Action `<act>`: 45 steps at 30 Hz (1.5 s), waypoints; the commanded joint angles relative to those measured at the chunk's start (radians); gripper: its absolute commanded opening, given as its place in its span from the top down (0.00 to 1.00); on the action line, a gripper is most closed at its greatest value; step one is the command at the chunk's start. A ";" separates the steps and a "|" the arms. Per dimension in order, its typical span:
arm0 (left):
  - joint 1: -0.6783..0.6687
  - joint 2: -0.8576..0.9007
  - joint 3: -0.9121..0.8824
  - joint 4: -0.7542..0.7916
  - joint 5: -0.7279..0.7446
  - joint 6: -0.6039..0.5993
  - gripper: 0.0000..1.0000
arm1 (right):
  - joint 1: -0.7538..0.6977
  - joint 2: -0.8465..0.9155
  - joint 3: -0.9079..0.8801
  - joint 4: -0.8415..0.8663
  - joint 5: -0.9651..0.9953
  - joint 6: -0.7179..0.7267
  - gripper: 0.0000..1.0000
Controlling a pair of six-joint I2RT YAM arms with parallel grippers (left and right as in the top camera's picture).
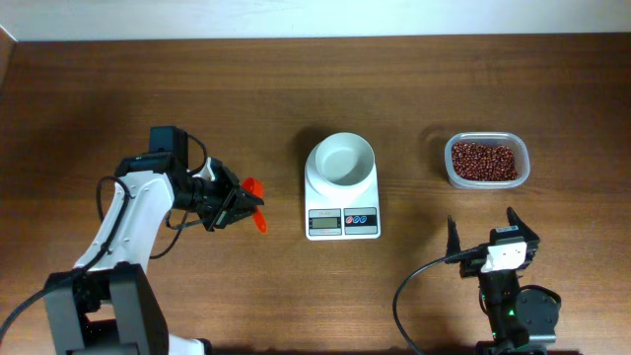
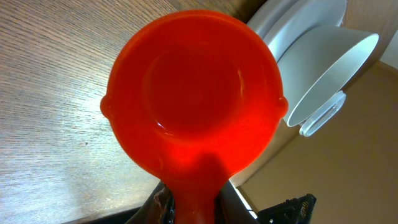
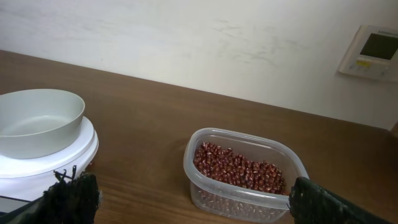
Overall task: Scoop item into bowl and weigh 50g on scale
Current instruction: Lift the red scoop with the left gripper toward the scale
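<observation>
Left gripper [image 1: 238, 204], clamped on an empty orange scoop's [image 2: 193, 93] handle, hovers left of the white bowl [image 1: 341, 158] on the scale [image 1: 342, 223] at mid-desk [image 1: 296, 79]. Red beans [image 1: 483, 161] sit in a clear tub [image 1: 447, 164] toward the right edge; reaching across risks knocking the bowl. Right gripper [image 1: 481, 228] gapes empty.

Left of the scale [image 1: 342, 222], the left arm [image 1: 126, 212] had white, rounded shell sections joined by black joints, with thin black wires [image 1: 102, 192] looping along it and a black left tool [image 1: 235, 207]. Right of the scale, the right arm [image 1: 513, 311] was mostly black, with a white block [image 1: 501, 254] behind the black right tool [image 1: 482, 229], a small green light [image 1: 511, 314] and a black cable [image 1: 409, 286] curving from it.
</observation>
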 commanded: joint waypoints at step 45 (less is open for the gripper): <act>0.002 -0.019 0.010 -0.096 0.236 -0.010 1.00 | 0.006 -0.006 -0.005 -0.005 -0.005 0.004 0.01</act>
